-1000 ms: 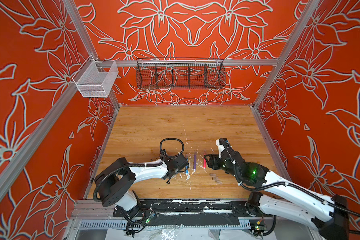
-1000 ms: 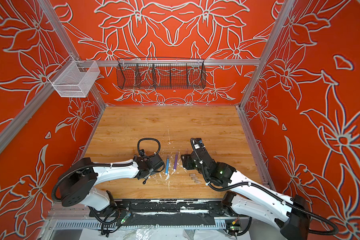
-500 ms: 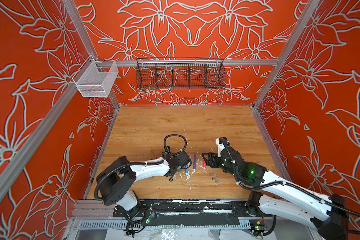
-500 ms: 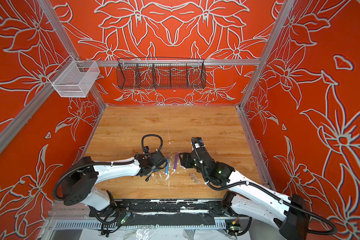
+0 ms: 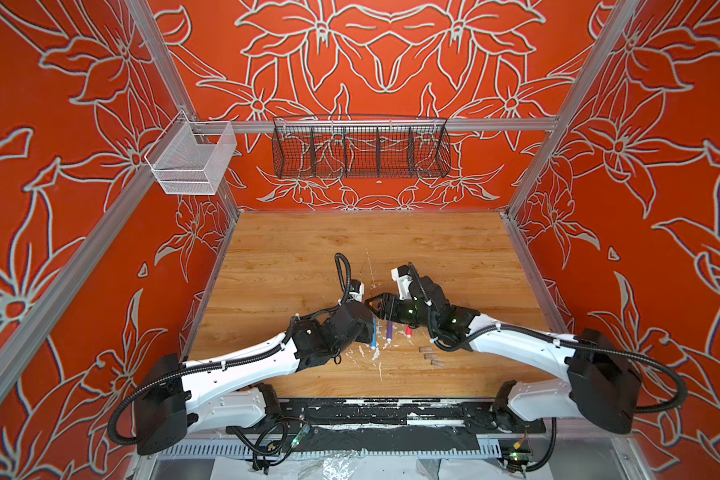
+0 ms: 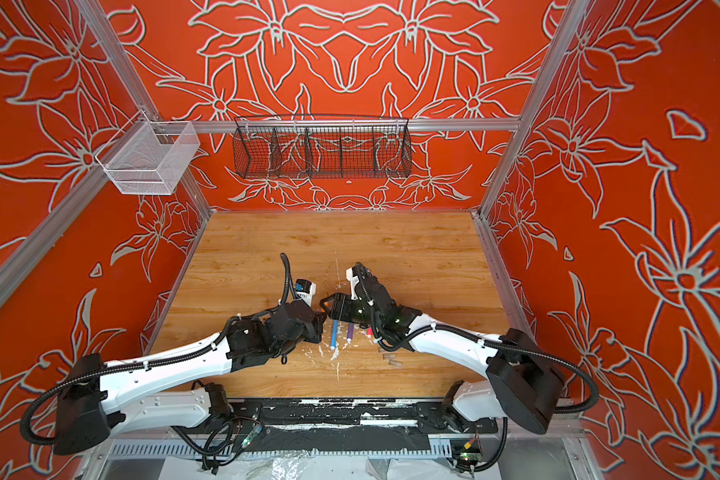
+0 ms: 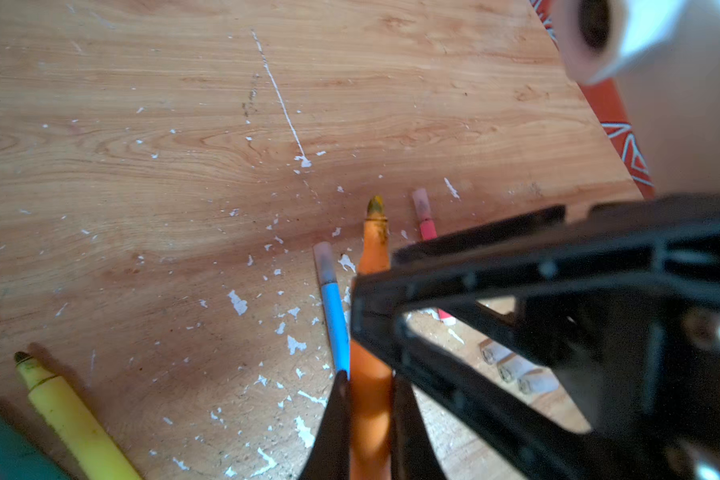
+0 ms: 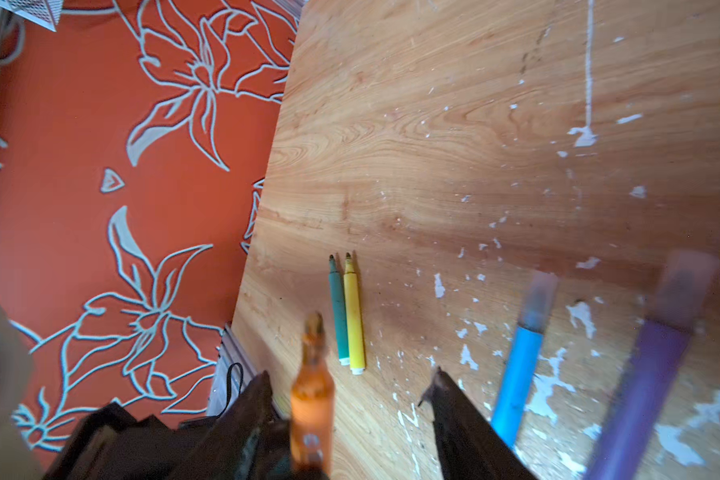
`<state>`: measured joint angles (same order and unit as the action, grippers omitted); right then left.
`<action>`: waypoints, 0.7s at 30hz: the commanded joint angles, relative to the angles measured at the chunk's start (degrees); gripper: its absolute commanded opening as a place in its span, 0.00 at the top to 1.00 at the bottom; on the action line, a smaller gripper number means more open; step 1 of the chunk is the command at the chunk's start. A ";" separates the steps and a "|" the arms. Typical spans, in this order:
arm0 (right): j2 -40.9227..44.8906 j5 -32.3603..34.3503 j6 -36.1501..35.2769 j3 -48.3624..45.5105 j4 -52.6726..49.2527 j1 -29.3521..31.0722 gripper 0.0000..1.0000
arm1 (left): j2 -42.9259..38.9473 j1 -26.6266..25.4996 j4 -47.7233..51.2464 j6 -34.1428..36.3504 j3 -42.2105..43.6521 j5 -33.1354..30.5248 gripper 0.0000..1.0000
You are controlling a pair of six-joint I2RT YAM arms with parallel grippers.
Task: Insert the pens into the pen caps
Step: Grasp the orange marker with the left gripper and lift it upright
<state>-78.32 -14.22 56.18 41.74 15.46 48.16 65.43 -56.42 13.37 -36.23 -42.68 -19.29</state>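
My left gripper (image 7: 371,378) is shut on the orange pen (image 7: 373,332), whose bare tip points away from it. My right gripper (image 8: 350,374) faces it with jaws apart, and the orange pen (image 8: 312,399) pokes in between them beside one finger. In both top views the two grippers meet tip to tip above the table, left gripper (image 5: 364,309), right gripper (image 5: 378,302). The blue pen (image 5: 373,332), purple pen (image 5: 390,332) and pink pen (image 5: 408,331) lie capped below them. Three loose pen caps (image 5: 430,356) lie in a row to the right. The green pen (image 8: 338,316) and yellow pen (image 8: 354,316) lie uncapped side by side.
White paint flecks (image 7: 238,302) are scattered over the wooden table (image 5: 391,241). A black wire basket (image 5: 360,151) and a white mesh basket (image 5: 190,162) hang on the walls. Orange patterned walls close in the table on three sides.
My left gripper has shut on the orange pen and lifted it toward the middle. My right gripper has swung left to meet it, jaws around the pen's tip.
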 commanded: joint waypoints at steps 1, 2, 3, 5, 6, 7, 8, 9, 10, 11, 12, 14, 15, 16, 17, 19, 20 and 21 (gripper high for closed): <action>-0.77 -3.38 2.76 1.50 6.32 0.19 0.52 | -0.95 -0.52 -5.42 4.59 1.41 2.37 1.00; -0.74 -3.21 2.91 1.26 6.48 0.22 0.59 | -1.24 -0.56 -6.19 4.82 1.81 2.85 1.00; -0.64 -2.99 2.96 1.10 6.66 0.26 0.64 | -1.50 -0.59 -7.14 5.21 2.21 3.61 1.00; -0.53 -2.71 3.22 0.81 6.68 0.18 0.74 | -1.83 -0.62 -8.48 5.64 2.77 4.71 1.00; -0.48 -2.66 3.64 0.48 6.93 0.26 0.80 | -1.97 -0.62 -8.59 5.66 2.77 4.70 1.00; -0.31 -2.59 4.04 0.21 7.24 0.25 0.86 | -1.97 -0.62 -8.52 5.59 2.76 4.48 1.00; -0.12 -2.58 4.49 0.01 7.58 0.19 0.92 | -1.89 -0.66 -8.54 5.72 2.67 4.19 1.00; 0.12 -2.62 5.01 -0.34 7.93 0.20 0.96 | -1.73 -0.62 -8.65 5.56 2.61 3.91 0.95; 0.51 -2.58 5.41 -0.66 8.13 0.29 0.99 | -1.62 -0.62 -8.87 5.64 2.67 3.99 0.90; 0.92 -2.38 5.82 -0.87 8.17 0.27 1.00 | -1.36 -0.60 -9.06 5.67 2.62 4.08 0.83; 1.47 -2.02 6.33 -1.29 8.18 0.37 1.00 | -1.17 -0.62 -9.31 5.71 2.77 4.40 0.76; 2.64 -1.03 7.34 -2.29 8.97 0.37 1.00 | -0.78 -0.64 -10.67 5.95 3.21 4.77 0.71; 3.09 -0.65 7.81 -2.91 9.58 0.37 1.00 | -0.58 -0.62 -11.42 6.03 3.66 5.09 0.69; 3.55 -0.34 8.26 -3.33 9.95 0.36 1.00 | -0.48 -0.62 -12.36 6.30 4.00 5.55 0.68; 3.92 -0.21 8.48 -3.56 10.09 0.52 1.00 | -0.44 -0.62 -13.08 6.54 4.45 5.88 0.68; 4.55 0.06 8.68 -3.86 10.12 0.55 1.00 | -0.30 -0.62 -14.19 6.52 5.13 5.93 0.70; 4.72 0.27 8.77 -3.92 9.95 0.58 1.00 | -0.29 -0.62 -14.32 6.56 5.27 5.81 0.74; 4.84 0.41 8.94 -4.07 9.90 0.62 1.00 | -0.18 -0.62 -14.49 6.61 5.37 5.68 0.79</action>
<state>-74.67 -15.31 63.11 38.48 23.09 48.36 64.69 -56.71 1.98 -30.20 -38.02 -14.26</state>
